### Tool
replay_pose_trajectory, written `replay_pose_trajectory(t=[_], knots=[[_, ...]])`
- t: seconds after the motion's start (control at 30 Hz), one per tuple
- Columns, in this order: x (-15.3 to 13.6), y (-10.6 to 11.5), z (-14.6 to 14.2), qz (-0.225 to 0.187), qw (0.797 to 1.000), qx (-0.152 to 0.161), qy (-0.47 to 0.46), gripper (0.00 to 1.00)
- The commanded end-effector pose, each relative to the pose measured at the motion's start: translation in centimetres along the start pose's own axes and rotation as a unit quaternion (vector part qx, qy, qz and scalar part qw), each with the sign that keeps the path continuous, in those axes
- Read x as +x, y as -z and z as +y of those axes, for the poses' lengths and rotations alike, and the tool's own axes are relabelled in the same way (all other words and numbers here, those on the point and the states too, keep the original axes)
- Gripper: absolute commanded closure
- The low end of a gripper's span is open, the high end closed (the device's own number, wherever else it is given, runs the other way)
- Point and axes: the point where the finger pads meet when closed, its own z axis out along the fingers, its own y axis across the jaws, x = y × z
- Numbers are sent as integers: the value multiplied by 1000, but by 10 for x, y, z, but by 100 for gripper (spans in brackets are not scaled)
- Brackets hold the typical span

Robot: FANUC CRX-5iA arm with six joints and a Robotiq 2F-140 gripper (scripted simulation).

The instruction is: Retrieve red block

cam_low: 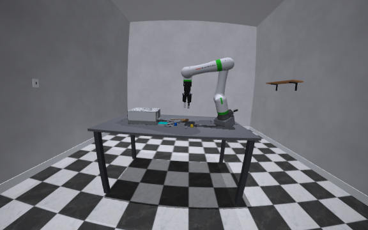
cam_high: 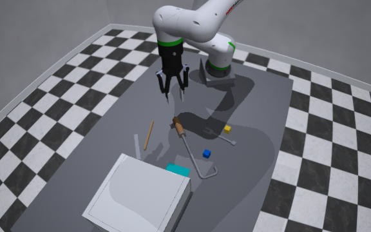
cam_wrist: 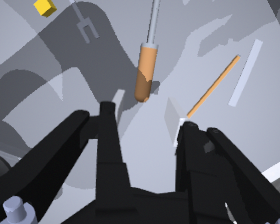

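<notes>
The grey tabletop (cam_high: 256, 180) carries everything here. At one end the white arm (cam_high: 185, 22) rises from its base (cam_high: 231, 78); at the other stands the white cabinet (cam_high: 137, 196), the largest thing on the surface. The teal square (cam_high: 178, 169) lies on the tabletop just beside the cabinet's front edge, partly hidden by the cabinet from above. The red block shows in no view; going by the task, it is presumably tucked beneath the cabinet.

Between arm and cabinet lies a long hook tool (cam_high: 192, 154) with a brown wooden handle (cam_high: 178, 126) pointing toward the arm and its bent end near the teal square. Smaller things are scattered around it: a thin wooden stick (cam_high: 149, 135), a flat grey strip (cam_high: 136, 146), a small fork-ended tool (cam_high: 221, 136), a blue cube (cam_high: 207, 153) and a yellow cube (cam_high: 227, 129).

The gripper (cam_high: 174, 98) hangs well above the tabletop, pointing down, its fingers partly spread with nothing between them; the wrist view puts the wooden handle just ahead of it.

The step in hand looks like the approach to a tool. Next the gripper should descend over the handle, aligned across it, and close firmly.
</notes>
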Motion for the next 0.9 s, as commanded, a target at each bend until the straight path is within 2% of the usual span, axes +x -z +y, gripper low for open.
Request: replay_pose_trajectory(t=[0.0, 0.17, 0.67, 0.87], knots=[[0, -8, 0, 0, 1000, 0, 0, 66], [0, -16, 0, 0, 1000, 0, 0, 66], [-1, -68, 1, 0, 1000, 0, 0, 66], [-1, -80, 1, 0, 1000, 0, 0, 66]])
